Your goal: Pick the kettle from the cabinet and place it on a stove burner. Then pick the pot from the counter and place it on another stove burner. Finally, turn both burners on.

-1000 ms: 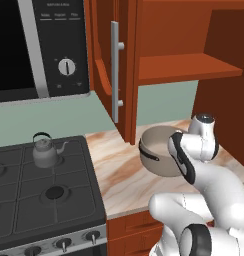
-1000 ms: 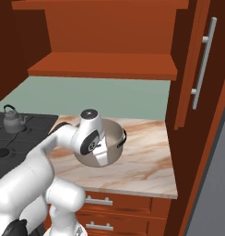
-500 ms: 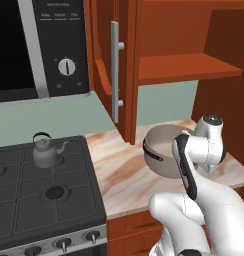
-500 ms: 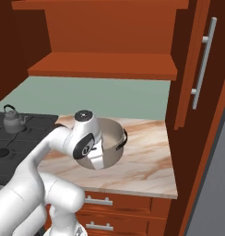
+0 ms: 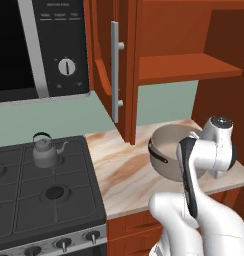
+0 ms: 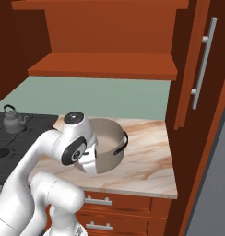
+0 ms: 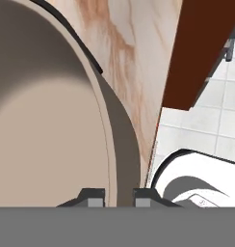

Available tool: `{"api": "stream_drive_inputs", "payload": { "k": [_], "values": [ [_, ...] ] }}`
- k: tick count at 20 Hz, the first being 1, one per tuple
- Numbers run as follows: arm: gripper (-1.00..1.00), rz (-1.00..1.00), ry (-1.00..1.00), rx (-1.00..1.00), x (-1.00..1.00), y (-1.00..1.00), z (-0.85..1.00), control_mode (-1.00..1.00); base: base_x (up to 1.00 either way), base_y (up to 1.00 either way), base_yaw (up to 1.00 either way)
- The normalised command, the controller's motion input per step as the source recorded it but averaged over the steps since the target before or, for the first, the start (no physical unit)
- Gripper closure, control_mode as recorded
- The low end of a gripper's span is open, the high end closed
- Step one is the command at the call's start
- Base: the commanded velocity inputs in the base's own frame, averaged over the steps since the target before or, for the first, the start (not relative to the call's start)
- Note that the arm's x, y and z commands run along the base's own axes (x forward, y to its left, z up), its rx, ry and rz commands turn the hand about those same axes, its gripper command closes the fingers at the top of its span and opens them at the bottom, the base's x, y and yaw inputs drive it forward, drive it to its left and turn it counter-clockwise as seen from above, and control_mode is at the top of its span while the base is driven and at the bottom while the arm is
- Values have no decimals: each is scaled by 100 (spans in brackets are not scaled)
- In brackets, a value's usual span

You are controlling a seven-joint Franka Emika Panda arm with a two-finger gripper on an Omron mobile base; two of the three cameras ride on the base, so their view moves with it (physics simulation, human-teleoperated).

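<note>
A: Far left, the kettle (image 5: pixel 44 151) sits on a back burner (image 5: pixel 41 162), with a bare burner cap (image 5: pixel 54 192) in front.

B: And the pot (image 6: pixel 106 144)?

A: Tilted above the counter (image 5: pixel 125 170), just past the open cabinet (image 5: pixel 117 70) door. The gripper (image 7: pixel 118 194) is clamped on its rim, one finger inside the wall, one outside.

B: Counter edge is close.

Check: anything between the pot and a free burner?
Nothing visible. The pot, its rim in the hand, is tilted over the counter; the kettle sits on the back burner, the front burner is bare.
</note>
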Motion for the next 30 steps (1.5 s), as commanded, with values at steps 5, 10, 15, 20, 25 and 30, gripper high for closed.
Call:
{"api": "stream_drive_inputs", "payload": {
  "k": [5,10,15,20,25,30],
  "values": [
    [100,-5,0,0,-42,0,41,-100,0,0,0],
    [100,-4,0,0,-42,0,37,-100,0,0,0],
    [100,-4,0,0,-45,0,37,-100,0,0,0],
    [100,-4,0,0,-49,0,29,-100,0,0,0],
    [100,-2,0,0,-22,0,6,-100,0,0,0],
    [100,0,0,0,0,0,0,-100,0,0,0]
  ]
}}
